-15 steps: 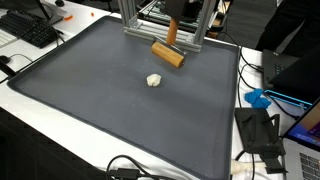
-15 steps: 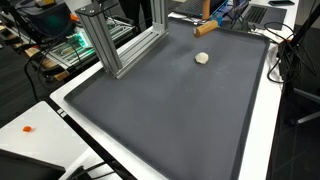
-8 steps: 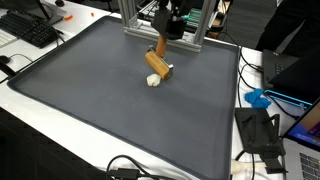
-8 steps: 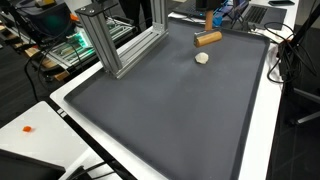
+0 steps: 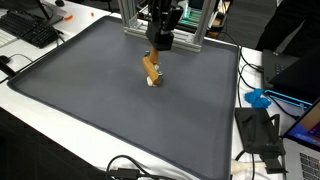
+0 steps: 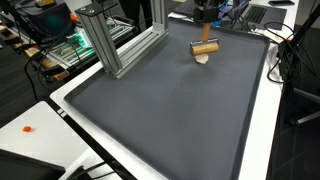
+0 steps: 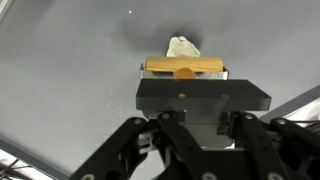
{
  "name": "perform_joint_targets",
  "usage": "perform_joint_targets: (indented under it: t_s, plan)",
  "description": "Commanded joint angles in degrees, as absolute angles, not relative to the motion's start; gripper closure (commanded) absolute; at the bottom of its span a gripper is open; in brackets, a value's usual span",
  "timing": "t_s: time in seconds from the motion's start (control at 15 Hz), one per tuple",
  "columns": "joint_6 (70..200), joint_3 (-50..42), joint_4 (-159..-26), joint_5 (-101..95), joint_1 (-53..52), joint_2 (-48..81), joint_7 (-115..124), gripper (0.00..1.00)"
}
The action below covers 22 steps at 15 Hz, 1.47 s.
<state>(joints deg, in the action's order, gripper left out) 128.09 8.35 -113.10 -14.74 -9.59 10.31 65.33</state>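
Note:
My gripper is shut on the handle of a roller with a brown wooden cylinder and holds it low over the dark grey mat. A small white lump lies on the mat right under the cylinder's lower end. In an exterior view the gripper holds the cylinder level just above the lump. In the wrist view the cylinder lies crosswise beyond the fingers of the gripper, with the lump just beyond it. I cannot tell whether cylinder and lump touch.
An aluminium frame stands at the mat's back edge and also shows in an exterior view. A keyboard lies off the mat. A blue object, black boxes and cables lie beside the mat's edge.
The gripper has come down from the back edge towards the mat's middle with the roller in it. The cylinder now hangs right over the white lump, which has not moved.

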Motion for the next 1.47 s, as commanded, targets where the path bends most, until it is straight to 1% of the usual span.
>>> perform_joint_targets:
  t_s: [0.0,1.07,1.4]
  plan:
    - [128.5,6.8,-113.1,-15.0,-11.0,10.9,68.6,0.78]
    - [128.9,7.3,-115.6,-7.9,-11.4,11.2,66.9,0.78]
    - [132.5,6.7,-116.5,-10.4,-12.0,10.9,68.1,0.78]
